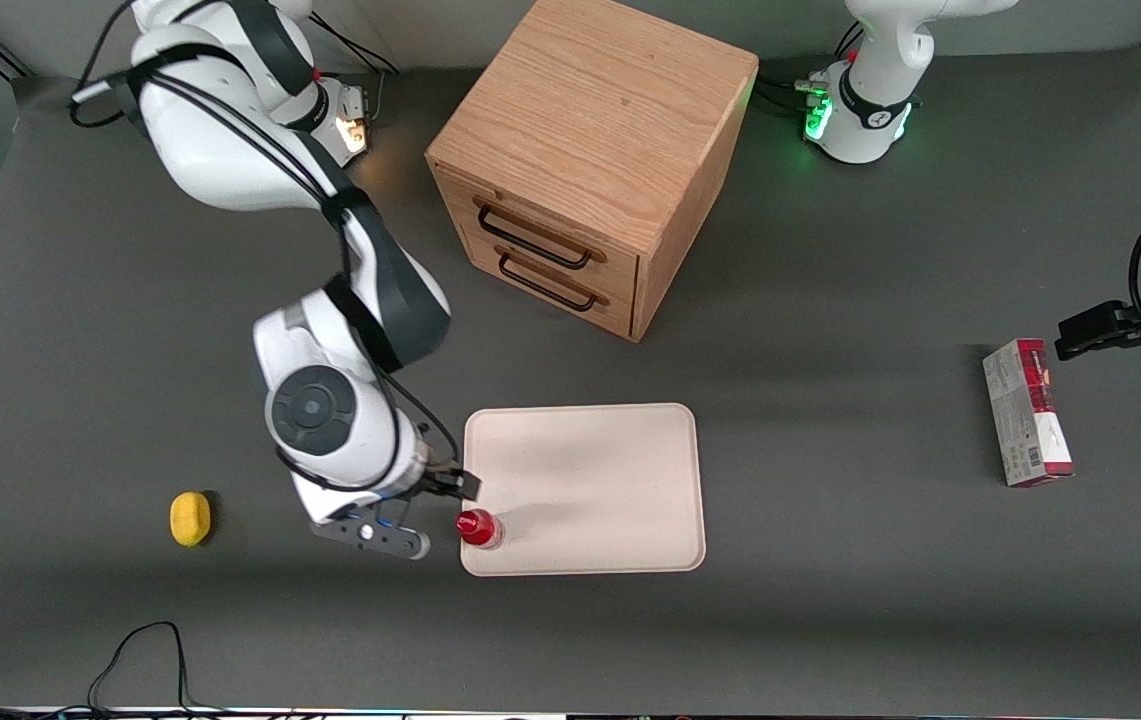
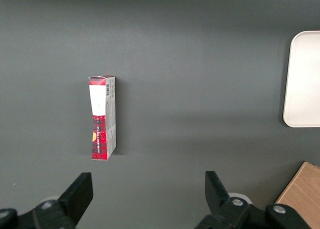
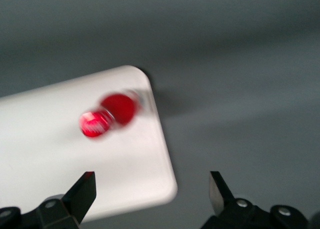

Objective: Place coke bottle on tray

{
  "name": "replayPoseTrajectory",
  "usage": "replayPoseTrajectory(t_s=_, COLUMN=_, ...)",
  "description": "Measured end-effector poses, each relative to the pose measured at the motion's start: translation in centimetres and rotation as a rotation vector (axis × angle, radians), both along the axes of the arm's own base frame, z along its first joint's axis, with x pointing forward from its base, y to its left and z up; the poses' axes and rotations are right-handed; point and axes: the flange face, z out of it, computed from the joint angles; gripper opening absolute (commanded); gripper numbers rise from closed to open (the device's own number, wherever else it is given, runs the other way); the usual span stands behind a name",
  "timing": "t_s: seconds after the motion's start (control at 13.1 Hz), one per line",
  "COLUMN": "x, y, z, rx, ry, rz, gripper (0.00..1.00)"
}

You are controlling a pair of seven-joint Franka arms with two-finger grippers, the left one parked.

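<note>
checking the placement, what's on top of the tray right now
Only the coke bottle, standing upright near the corner of the tray closest to the open gripper, which is above the table beside that corner. The bottle hides the spot under its base.

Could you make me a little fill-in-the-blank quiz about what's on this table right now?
1. The coke bottle stands upright on the ____, at its corner.
2. The tool is beside the tray, open and holding ____.
3. The yellow lemon lies on the ____, toward the working arm's end.
4. The wooden cabinet has ____ drawers.

Missing words: tray; nothing; table; two
</note>
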Motion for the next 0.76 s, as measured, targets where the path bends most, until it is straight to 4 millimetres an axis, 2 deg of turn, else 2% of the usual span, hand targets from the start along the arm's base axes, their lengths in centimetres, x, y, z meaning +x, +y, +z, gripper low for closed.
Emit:
replayPoseTrajectory(t_s=0.15, x=-0.7, y=-4.4, z=4.0, rx=0.022, ry=0.054, rz=0.069, gripper=1.0)
replayPoseTrajectory(t_s=0.31, x=-2.2, y=-9.8, z=6.5, rx=0.039, ry=0.081, rz=0.131, gripper=1.0)
replayPoseTrajectory(t_s=0.38, x=-3.5, y=-12.5, z=7.4, rx=0.049, ry=0.088, rz=0.168, gripper=1.0)
replayPoseTrajectory(t_s=0.61, x=-9.2, y=-20.5, z=10.9, rx=0.072, ry=0.104, rz=0.241, gripper=1.0)
replayPoseTrajectory(t_s=0.69, x=-12.1, y=-23.6, z=12.6, rx=0.073, ry=0.1, rz=0.245, gripper=1.0)
replayPoseTrajectory(t_s=0.76, x=-14.0, y=-25.0, z=13.5, rx=0.073, ry=0.096, rz=0.246, gripper=1.0)
